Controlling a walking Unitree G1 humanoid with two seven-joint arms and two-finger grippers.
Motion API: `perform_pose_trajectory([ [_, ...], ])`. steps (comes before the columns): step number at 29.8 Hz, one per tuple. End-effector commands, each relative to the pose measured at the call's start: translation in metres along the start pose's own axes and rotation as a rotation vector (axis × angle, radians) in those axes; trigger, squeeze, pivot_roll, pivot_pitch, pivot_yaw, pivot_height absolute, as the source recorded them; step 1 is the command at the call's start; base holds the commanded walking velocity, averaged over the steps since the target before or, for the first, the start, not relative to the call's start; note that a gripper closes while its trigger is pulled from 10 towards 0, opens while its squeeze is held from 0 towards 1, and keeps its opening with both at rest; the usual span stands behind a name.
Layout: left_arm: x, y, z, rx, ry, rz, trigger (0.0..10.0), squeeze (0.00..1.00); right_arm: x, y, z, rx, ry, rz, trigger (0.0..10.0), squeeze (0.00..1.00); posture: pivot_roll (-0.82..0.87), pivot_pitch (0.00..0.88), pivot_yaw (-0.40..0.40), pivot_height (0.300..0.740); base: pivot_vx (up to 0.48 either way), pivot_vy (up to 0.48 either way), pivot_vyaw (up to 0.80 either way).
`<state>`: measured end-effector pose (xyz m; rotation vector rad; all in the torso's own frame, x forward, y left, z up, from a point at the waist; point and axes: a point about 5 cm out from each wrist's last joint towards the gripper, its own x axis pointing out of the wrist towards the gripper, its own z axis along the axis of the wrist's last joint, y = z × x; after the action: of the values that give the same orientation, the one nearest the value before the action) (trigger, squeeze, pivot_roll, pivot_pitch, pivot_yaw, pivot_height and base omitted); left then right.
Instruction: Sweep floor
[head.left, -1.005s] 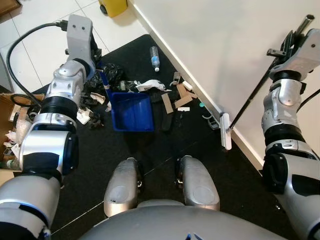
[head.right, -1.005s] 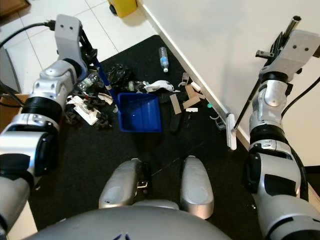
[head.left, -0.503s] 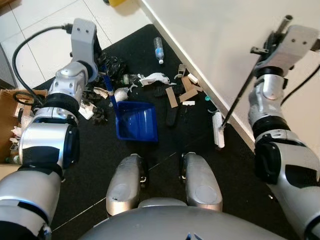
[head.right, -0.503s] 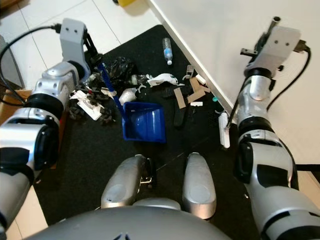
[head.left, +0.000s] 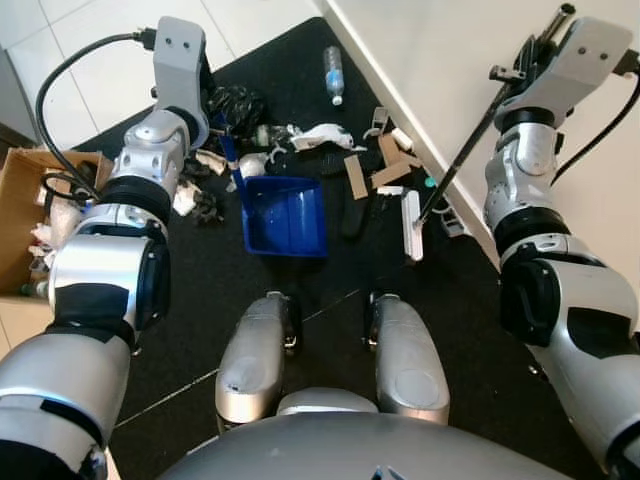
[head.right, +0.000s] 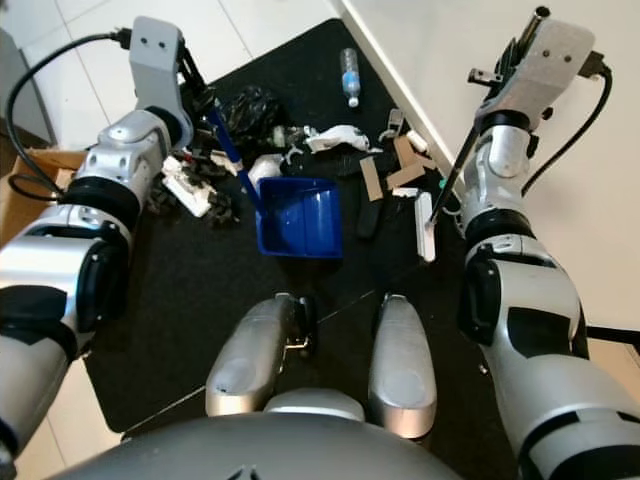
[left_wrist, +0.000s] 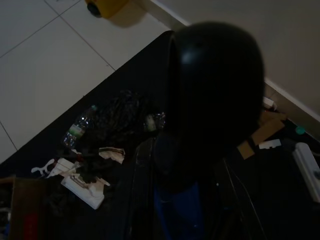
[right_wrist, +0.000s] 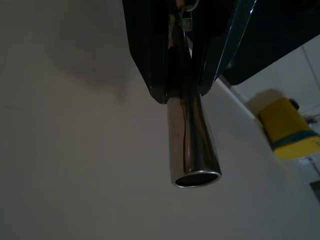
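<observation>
A blue dustpan (head.left: 285, 215) rests on the black mat (head.left: 200, 290), its blue handle (head.right: 235, 155) rising to my left gripper (head.right: 200, 95), which is shut on it. The left wrist view looks past the handle's dark rounded end (left_wrist: 215, 90) down at the dustpan (left_wrist: 177, 215). My right gripper (head.left: 522, 58) is shut on the broom's metal pole (head.left: 470, 125); its fingers (right_wrist: 150, 50) clamp the tube (right_wrist: 192, 145). The white broom head (head.left: 410, 225) sits on the mat right of the dustpan. Litter lies behind the pan: cardboard scraps (head.left: 375, 170), a white wrapper (head.left: 320, 135), a black bag (head.left: 235, 100), a plastic bottle (head.left: 333, 75).
A white wall with a baseboard (head.left: 400, 105) runs along the right. An open cardboard box (head.left: 30, 210) stands at the left edge of the mat. A yellow object (left_wrist: 105, 6) sits on the tiles by the wall. My knees (head.left: 260, 350) are at the mat's near side.
The broom head has swung left from the baseboard onto the mat, closer to the dustpan. The head camera has shifted; the dustpan stays by the litter.
</observation>
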<state>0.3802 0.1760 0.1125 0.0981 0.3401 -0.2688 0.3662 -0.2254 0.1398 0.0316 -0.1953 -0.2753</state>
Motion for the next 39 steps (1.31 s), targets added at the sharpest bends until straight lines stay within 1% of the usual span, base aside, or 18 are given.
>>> perform_pose_trajectory([
  [1, 0.003, -0.012, -0.002, -0.052, -0.02, -0.06, 10.0, 0.0, -0.001, 0.005, -0.004, -0.001, 0.027, 0.014, 10.0, 0.0, 0.15, 0.245, 0.117, 0.74, 0.0, 0.0, 0.0],
  [3, 0.004, -0.014, 0.0, -0.061, -0.033, -0.073, 10.0, 0.0, -0.001, 0.005, -0.004, 0.003, 0.027, 0.015, 10.0, 0.0, 0.15, 0.245, 0.117, 0.74, 0.0, 0.0, 0.0],
  [5, 0.005, -0.023, 0.003, -0.059, -0.065, -0.119, 10.0, 0.0, 0.0, 0.004, -0.004, 0.037, 0.042, 0.0, 10.0, 0.0, 0.16, 0.25, 0.121, 0.74, 0.0, 0.0, 0.0],
  [8, 0.006, -0.027, 0.004, -0.06, -0.08, -0.138, 10.0, 0.0, 0.001, 0.004, -0.004, 0.052, 0.05, -0.008, 10.0, 0.0, 0.16, 0.25, 0.121, 0.74, 0.0, 0.0, 0.0],
  [11, 0.008, -0.042, 0.005, -0.05, -0.124, -0.201, 10.0, 0.0, 0.002, 0.002, -0.007, 0.091, 0.078, -0.03, 10.0, 0.0, 0.15, 0.244, 0.121, 0.74, 0.0, 0.0, 0.0],
  [15, 0.008, -0.053, 0.001, -0.068, -0.149, -0.254, 10.0, 0.0, 0.002, 0.0, -0.008, 0.1, 0.091, -0.044, 10.0, 0.0, 0.14, 0.24, 0.121, 0.74, 0.0, 0.0, 0.0],
  [19, 0.006, -0.06, -0.004, -0.098, -0.181, -0.29, 10.0, 0.0, 0.002, -0.005, -0.009, 0.109, 0.1, -0.061, 10.0, 0.0, 0.14, 0.237, 0.116, 0.74, 0.0, 0.0, 0.0],
  [22, 0.005, -0.06, -0.006, -0.103, -0.186, -0.295, 10.0, 0.0, 0.002, -0.006, -0.009, 0.111, 0.102, -0.063, 10.0, 0.0, 0.14, 0.235, 0.114, 0.74, 0.0, 0.0, 0.0],
  [23, 0.004, -0.063, -0.011, -0.086, -0.184, -0.311, 10.0, 0.0, 0.002, -0.007, -0.009, 0.114, 0.105, -0.062, 10.0, 0.0, 0.14, 0.233, 0.111, 0.74, 0.0, 0.0, 0.0],
  [26, 0.003, -0.065, -0.014, -0.071, -0.181, -0.32, 10.0, 0.0, 0.002, -0.007, -0.009, 0.115, 0.106, -0.061, 10.0, 0.0, 0.14, 0.233, 0.109, 0.74, 0.0, 0.0, 0.0],
  [28, 0.001, -0.07, -0.021, -0.015, -0.171, -0.348, 10.0, 0.0, 0.002, -0.006, -0.01, 0.117, 0.11, -0.053, 10.0, 0.0, 0.13, 0.23, 0.107, 0.74, 0.0, 0.0, 0.0],
  [29, 0.001, -0.07, -0.021, -0.015, -0.171, -0.348, 10.0, 0.0, 0.002, -0.006, -0.01, 0.117, 0.11, -0.053, 10.0, 0.0, 0.13, 0.23, 0.107, 0.74, 0.0, 0.0, 0.0],
  [31, -0.001, -0.077, -0.026, 0.042, -0.167, -0.41, 10.0, 0.0, 0.002, -0.005, -0.01, 0.115, 0.114, -0.042, 10.0, 0.0, 0.13, 0.224, 0.102, 0.74, 0.0, 0.0, 0.0],
  [32, -0.001, -0.077, -0.026, 0.042, -0.167, -0.41, 10.0, 0.0, 0.002, -0.005, -0.01, 0.115, 0.114, -0.042, 10.0, 0.0, 0.13, 0.224, 0.102, 0.74, 0.0, 0.0, 0.0],
  [33, -0.002, -0.081, -0.027, 0.063, -0.169, -0.441, 10.0, 0.0, 0.002, -0.005, -0.01, 0.114, 0.114, -0.038, 10.0, 0.0, 0.13, 0.224, 0.102, 0.74, 0.0, 0.0, 0.0],
  [35, -0.004, -0.092, -0.029, 0.089, -0.176, -0.535, 10.0, 0.0, 0.002, -0.005, -0.01, 0.11, 0.116, -0.031, 10.0, 0.0, 0.13, 0.218, 0.1, 0.74, 0.0, 0.0, 0.0],
  [36, -0.004, -0.092, -0.029, 0.089, -0.176, -0.535, 10.0, 0.0, 0.002, -0.005, -0.01, 0.11, 0.116, -0.031, 10.0, 0.0, 0.13, 0.218, 0.1, 0.74, 0.0, 0.0, 0.0],
  [39, -0.005, -0.101, -0.028, 0.092, -0.187, -0.595, 10.0, 0.0, 0.003, -0.006, -0.009, 0.108, 0.116, -0.028, 10.0, 0.0, 0.13, 0.215, 0.098, 0.74, 0.0, 0.0, 0.0],
])
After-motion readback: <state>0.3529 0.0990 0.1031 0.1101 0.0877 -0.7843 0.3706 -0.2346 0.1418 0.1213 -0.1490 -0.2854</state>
